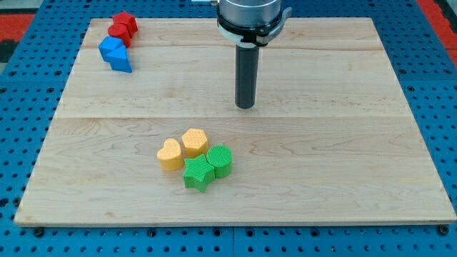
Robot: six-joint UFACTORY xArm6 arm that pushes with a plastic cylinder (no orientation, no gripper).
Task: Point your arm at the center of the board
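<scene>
A: Nearest the view's bottom, yellow heart blocks [182, 148] and green blocks [208, 167] cluster, at seven o'clock from my tip [245, 106].

B: No jaws; the bare rod holds nothing. The board [343, 143] centre looks just beside it; overshooting downward risks nudging yellows. Blue block [115, 53] and red block [123, 26] sit far off at ten o'clock.

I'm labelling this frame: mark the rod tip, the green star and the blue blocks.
my tip [245, 107], camera view, rod's lower end.
green star [198, 173], camera view, top face.
blue blocks [114, 53], camera view, upper face.

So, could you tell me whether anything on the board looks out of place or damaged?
Nothing stands out. The blocks sit upright in two tidy clusters, red and blue at the view's top left, yellow and green near the bottom, and my tip rests apart from both.
</scene>
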